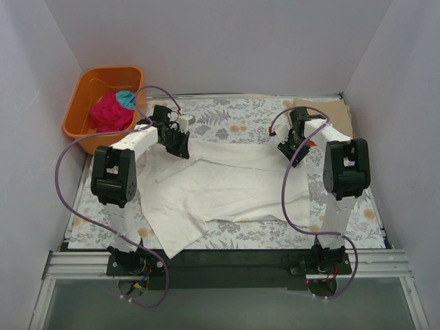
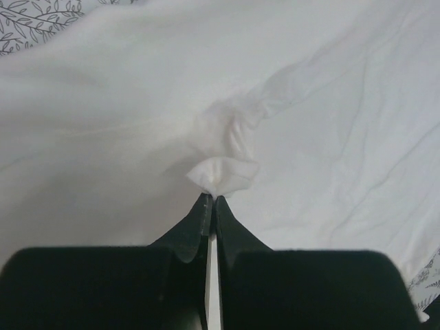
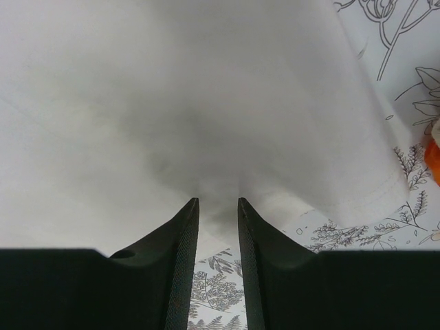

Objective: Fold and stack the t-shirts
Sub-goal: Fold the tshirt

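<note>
Floral desk [image 1: 234, 110], white t-shirt [image 1: 227, 185] flattening step: left claw [image 2: 210, 199] pinches cloth, right claw [image 3: 218, 201] slightly parted at its edge and probably must close before folding.

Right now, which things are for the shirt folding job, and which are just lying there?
For the job: white shirt.
Just lying there: magenta cloth, teal cloth, tan sheet, orange tub, floral cover.
</note>
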